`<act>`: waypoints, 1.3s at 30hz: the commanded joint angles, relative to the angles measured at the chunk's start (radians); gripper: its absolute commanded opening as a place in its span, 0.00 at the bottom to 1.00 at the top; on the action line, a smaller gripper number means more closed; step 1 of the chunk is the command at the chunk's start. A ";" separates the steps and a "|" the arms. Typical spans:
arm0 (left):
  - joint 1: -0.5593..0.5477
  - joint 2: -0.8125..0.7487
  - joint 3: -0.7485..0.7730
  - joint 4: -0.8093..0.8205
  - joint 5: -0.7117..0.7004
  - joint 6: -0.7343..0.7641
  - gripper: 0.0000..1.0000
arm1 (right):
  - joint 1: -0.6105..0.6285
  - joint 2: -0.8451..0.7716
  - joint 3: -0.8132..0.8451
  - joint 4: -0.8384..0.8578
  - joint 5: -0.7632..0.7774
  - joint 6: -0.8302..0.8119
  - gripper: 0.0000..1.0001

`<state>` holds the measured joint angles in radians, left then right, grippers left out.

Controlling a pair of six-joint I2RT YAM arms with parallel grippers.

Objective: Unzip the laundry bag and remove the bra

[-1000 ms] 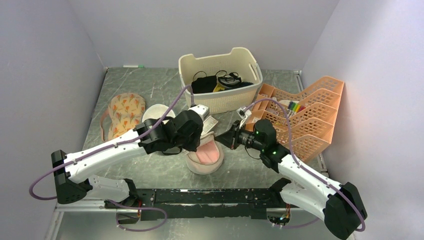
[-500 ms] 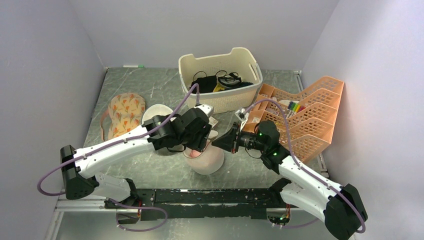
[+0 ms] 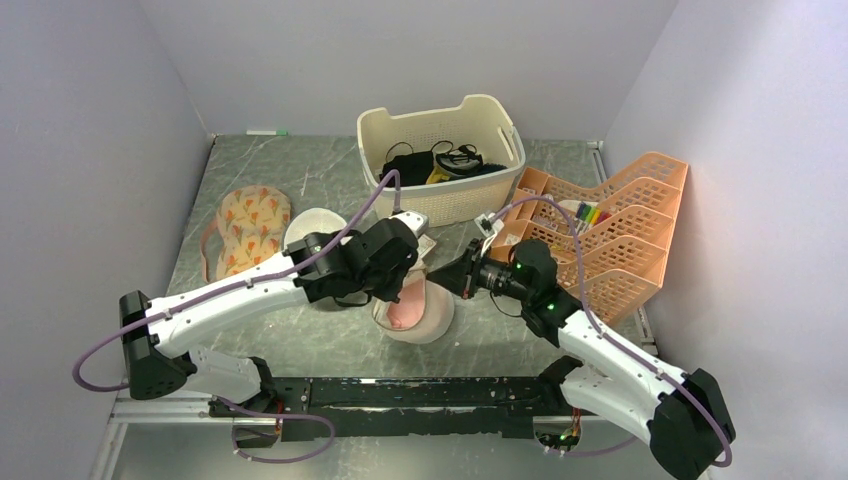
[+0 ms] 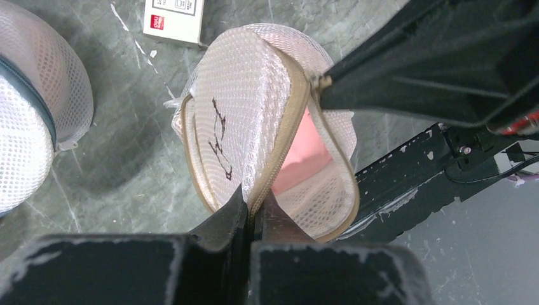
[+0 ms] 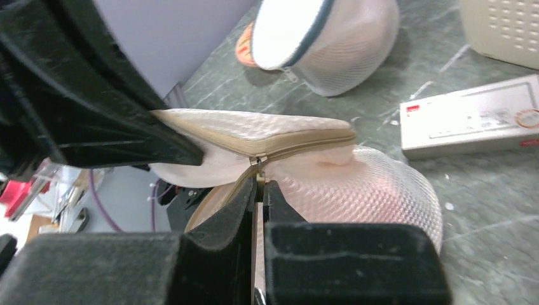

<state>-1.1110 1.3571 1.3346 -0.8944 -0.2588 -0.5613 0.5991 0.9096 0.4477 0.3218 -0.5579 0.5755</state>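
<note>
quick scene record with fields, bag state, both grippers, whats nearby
laundry bag: zip partly open, flap lifted
bra: pink, inside the bag, seen through the gap
left gripper: shut on the flap's zip edge
right gripper: shut on the zip pull
nearby: plain mesh bag, small box

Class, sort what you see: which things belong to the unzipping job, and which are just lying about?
Job: laundry bag, its zip pull, pink bra inside, left gripper, right gripper.
Lying about: plain mesh bag, basket, orange rack, floral item, small box.
</note>
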 commanded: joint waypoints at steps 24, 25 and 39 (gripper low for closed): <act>0.004 -0.092 0.023 -0.032 -0.046 0.029 0.90 | -0.093 0.017 0.005 0.069 -0.278 -0.025 0.00; 0.002 -0.082 0.032 -0.028 -0.038 0.035 0.96 | -0.092 0.012 0.010 0.056 -0.277 -0.031 0.00; -0.025 -0.020 0.057 -0.014 -0.031 0.045 0.81 | -0.090 0.004 -0.002 0.084 -0.321 -0.019 0.00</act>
<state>-1.1290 1.3376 1.3655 -0.9310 -0.3023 -0.5304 0.5098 0.9314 0.4366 0.3687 -0.8463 0.5560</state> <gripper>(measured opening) 0.788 0.021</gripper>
